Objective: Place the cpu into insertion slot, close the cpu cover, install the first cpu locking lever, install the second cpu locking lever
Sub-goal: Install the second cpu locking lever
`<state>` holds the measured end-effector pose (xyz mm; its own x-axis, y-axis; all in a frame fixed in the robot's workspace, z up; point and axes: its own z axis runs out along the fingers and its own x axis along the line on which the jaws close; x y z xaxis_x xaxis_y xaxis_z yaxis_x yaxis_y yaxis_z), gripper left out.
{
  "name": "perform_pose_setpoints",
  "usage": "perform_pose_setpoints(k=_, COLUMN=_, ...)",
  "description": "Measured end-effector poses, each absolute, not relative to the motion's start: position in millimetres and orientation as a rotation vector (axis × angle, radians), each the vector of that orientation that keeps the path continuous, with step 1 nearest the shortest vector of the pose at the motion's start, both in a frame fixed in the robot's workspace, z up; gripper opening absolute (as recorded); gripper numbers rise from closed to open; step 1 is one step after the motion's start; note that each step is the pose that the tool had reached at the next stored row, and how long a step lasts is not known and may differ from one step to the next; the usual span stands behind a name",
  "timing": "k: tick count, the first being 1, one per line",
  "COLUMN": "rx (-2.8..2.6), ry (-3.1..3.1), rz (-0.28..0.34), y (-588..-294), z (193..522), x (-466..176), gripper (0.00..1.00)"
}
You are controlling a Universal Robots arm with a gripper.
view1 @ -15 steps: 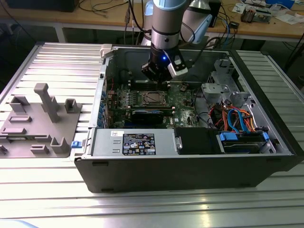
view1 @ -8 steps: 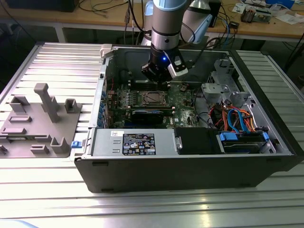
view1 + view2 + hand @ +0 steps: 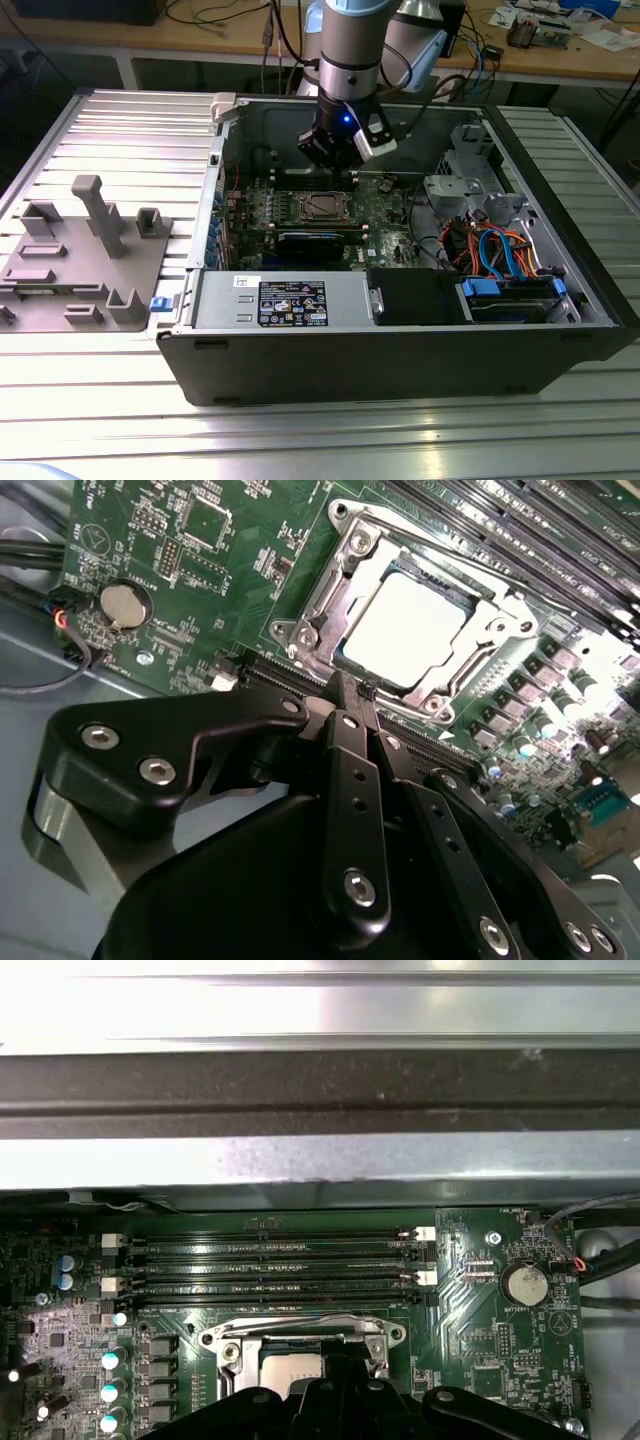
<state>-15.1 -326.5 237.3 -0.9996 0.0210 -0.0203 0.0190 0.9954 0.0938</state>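
Observation:
The cpu [image 3: 405,630] lies flat in the insertion slot [image 3: 296,632], its silvery top showing through the window of the cpu cover [image 3: 480,645], which is folded down over it. A thin locking lever rod [image 3: 450,552] runs along the socket side nearest the memory slots. My gripper [image 3: 352,688] is shut with nothing between its black fingers [image 3: 355,780]. Its tips are right at the socket's edge. In the exterior view the gripper [image 3: 338,165] hangs inside the open computer case, just behind the socket [image 3: 322,206]. The first wrist view shows the socket [image 3: 300,1338] and the gripper [image 3: 335,1385].
Long memory slots [image 3: 270,1260] run beside the socket, and a coin battery [image 3: 525,1283] sits on the green board. The case wall [image 3: 320,1160] stands close behind. A black card [image 3: 318,240], a drive cage with cables [image 3: 500,255] and a grey fixture [image 3: 85,250] on the table surround the work area.

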Motion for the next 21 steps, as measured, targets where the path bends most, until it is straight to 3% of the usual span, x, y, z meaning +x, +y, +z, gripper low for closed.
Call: perform_pose_setpoints(k=21, rx=0.031, ry=3.117, rz=0.146, y=-334.0, z=238.6, x=-15.1, gripper=0.11)
